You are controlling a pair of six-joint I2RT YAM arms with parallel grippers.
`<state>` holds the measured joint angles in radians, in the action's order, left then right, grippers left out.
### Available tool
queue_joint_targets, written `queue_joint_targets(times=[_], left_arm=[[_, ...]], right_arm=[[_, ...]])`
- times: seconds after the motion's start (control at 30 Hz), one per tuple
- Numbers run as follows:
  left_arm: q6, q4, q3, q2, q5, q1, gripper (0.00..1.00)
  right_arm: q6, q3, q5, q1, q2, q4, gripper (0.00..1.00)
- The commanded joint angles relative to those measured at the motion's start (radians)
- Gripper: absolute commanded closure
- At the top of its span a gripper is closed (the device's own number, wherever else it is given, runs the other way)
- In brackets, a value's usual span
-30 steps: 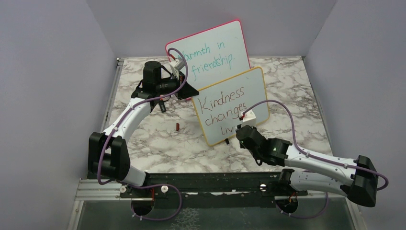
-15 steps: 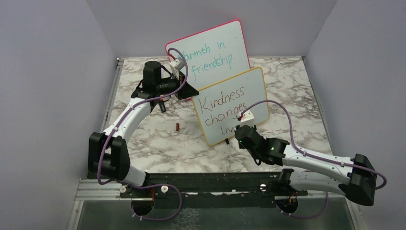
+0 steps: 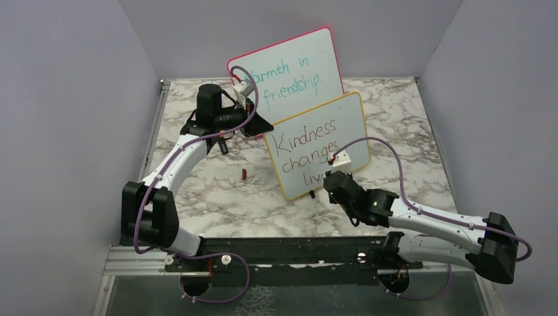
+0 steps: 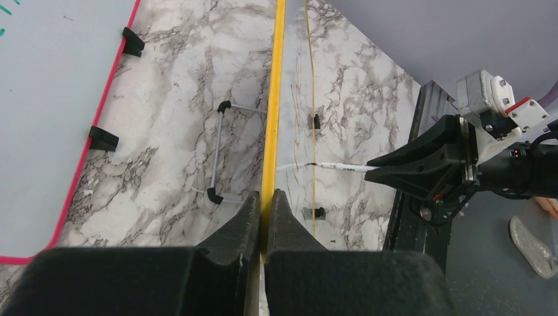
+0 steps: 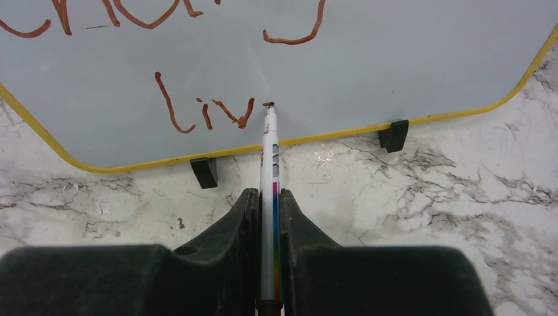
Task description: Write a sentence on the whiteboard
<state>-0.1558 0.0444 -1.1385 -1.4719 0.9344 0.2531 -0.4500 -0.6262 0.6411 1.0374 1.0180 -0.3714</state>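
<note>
Perhaps right hand [image 5: 268, 194] slightly further left.

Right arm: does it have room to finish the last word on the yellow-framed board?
Probably yes. The marker held by the right gripper touches the whiteboard just right of "liv"; bare board lies beyond, and the left gripper clamps the frame's edge, away from that line.

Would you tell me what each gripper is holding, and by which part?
Left gripper pinches the whiteboard by its yellow edge; right gripper holds the marker mid-barrel.
</note>
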Motion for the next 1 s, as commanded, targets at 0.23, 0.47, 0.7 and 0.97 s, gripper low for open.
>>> queue_joint_targets(times=[0.23, 0.47, 0.7, 0.97], left_arm=[[0.038, 0.094, 0.011, -0.039, -0.031, 0.032, 1.00], [0.038, 0.094, 0.010, -0.039, -0.031, 0.031, 1.00], [0.038, 0.094, 0.010, -0.039, -0.031, 0.032, 1.00], [0.036, 0.095, 0.010, -0.041, -0.031, 0.032, 1.00]], right_arm=[[-0.019, 0.011, 0.071, -0.016, -0.036, 0.001, 0.99], [0.018, 0.007, 0.045, -0.017, -0.022, 0.055, 0.99], [0.019, 0.005, 0.030, -0.017, -0.019, 0.051, 0.99], [-0.006, -0.005, 0.019, -0.017, -0.018, 0.007, 0.99]])
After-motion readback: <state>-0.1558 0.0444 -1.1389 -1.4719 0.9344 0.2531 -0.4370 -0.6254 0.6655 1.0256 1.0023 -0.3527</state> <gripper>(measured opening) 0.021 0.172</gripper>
